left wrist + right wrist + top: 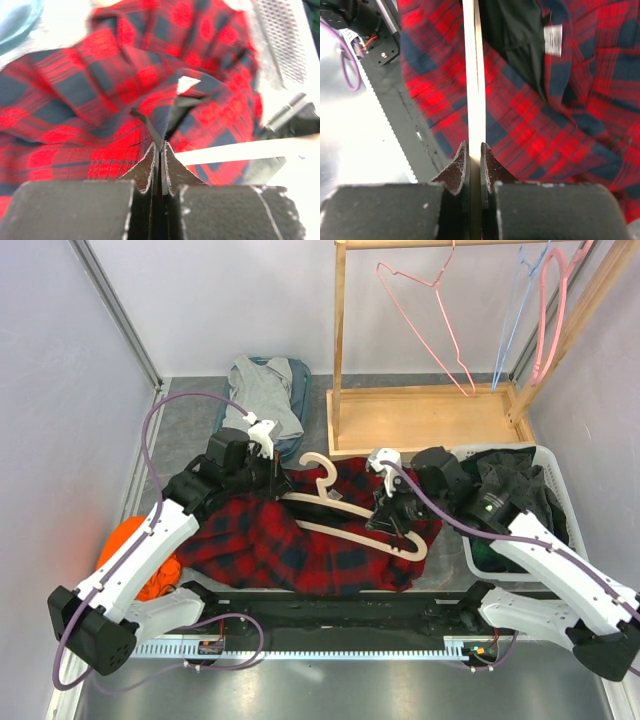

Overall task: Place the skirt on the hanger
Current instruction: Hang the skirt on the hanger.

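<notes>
Pinches a fold of the red plaid skirt (262, 540) in the clenched left hand (161, 148), at the skirt's 11 o'clock edge. Clamps the cream hanger (345, 508) in the right hand (474, 148), at 3 o'clock. Leaves skirt heaped on the worktop (190, 416), under hanger.

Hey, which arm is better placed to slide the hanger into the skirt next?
Right, probably. The right hand is shut on the hanger, so it can steer it. The left hand pinches an edge of the skirt and would do better holding that open.
</notes>
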